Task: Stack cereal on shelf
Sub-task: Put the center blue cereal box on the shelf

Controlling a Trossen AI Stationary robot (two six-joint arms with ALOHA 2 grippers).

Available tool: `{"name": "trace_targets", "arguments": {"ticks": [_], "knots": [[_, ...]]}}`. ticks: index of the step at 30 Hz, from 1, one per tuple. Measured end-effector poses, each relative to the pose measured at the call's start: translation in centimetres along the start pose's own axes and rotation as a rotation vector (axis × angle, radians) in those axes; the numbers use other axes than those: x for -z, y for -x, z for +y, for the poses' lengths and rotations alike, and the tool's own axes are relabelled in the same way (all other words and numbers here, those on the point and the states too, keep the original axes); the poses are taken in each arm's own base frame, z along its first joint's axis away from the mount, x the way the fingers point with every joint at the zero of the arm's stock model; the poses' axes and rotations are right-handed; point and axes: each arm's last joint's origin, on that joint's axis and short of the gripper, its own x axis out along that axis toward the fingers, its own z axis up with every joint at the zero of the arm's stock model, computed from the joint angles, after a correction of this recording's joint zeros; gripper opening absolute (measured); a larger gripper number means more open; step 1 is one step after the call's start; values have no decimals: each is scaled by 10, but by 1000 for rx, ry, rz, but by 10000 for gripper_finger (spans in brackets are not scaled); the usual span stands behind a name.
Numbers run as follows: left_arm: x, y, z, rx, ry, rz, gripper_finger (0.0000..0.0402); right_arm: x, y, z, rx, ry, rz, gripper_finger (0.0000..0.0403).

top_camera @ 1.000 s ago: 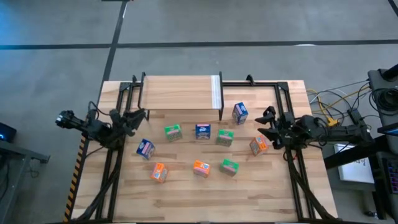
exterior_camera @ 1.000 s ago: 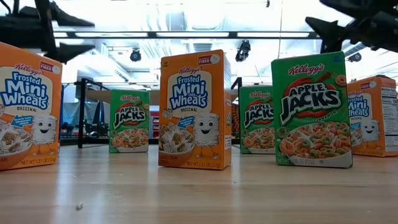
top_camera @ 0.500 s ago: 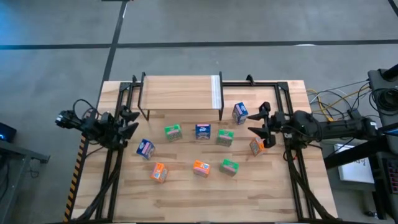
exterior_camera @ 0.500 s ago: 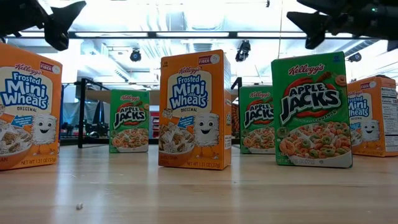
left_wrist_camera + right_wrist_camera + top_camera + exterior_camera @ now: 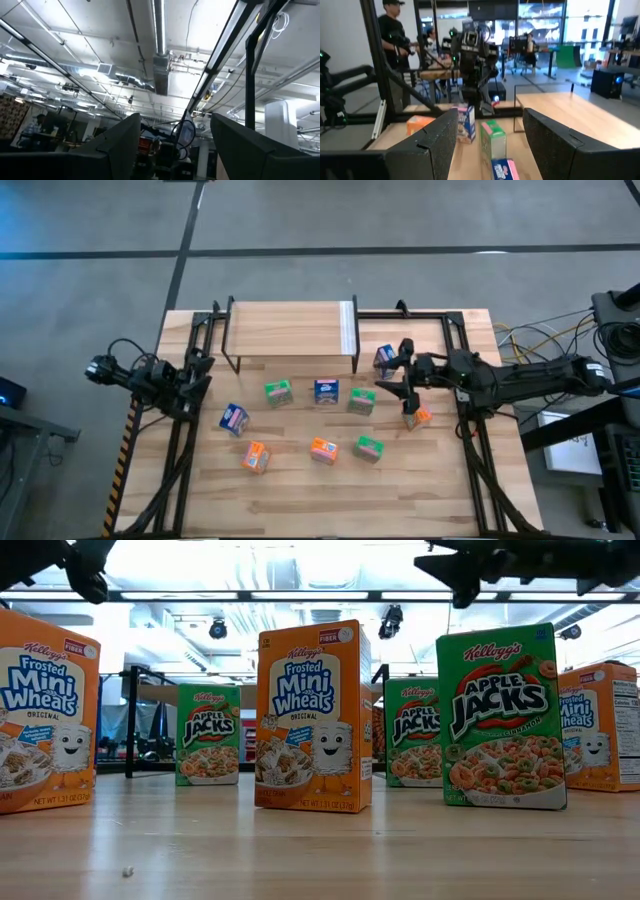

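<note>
Nine cereal boxes stand on the tabletop in front of the shelf [image 5: 290, 326], which has its white strip [image 5: 347, 328] at its right end. They are three green [image 5: 278, 391] [image 5: 361, 401] [image 5: 369, 448], three blue [image 5: 233, 419] [image 5: 326, 391] [image 5: 386, 358] and three orange [image 5: 256, 457] [image 5: 322, 450] [image 5: 416, 417]. My right gripper [image 5: 397, 373] is open and empty. It hangs above the table between the right blue box and the right orange box, pointing toward the table's left. My left gripper [image 5: 203, 370] is open and empty at the table's left edge, tipped upward.
Black frame rails run along both table sides [image 5: 190, 340] [image 5: 455, 330]. In the right wrist view, boxes [image 5: 492, 137] stand ahead between my fingers, the left arm [image 5: 472, 50] is beyond them, and a person [image 5: 395, 30] stands in the room behind. Cables lie right of the table [image 5: 540, 340].
My right gripper has moved from the table's right edge toward the left, out over the right-hand boxes. My left gripper has drawn back a little toward the left edge and risen. No box has moved.
</note>
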Motion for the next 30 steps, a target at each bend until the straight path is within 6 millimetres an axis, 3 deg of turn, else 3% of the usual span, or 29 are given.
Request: {"name": "trace_targets", "arguments": {"ticks": [18, 30], "knots": [[3, -2, -3, 73, 63, 12, 226, -28, -78, -8, 113, -6, 258, 214], [-6, -1, -2, 60, 100, -69, 226, -29, -138, -12, 96, 62, 557, 214]]}}
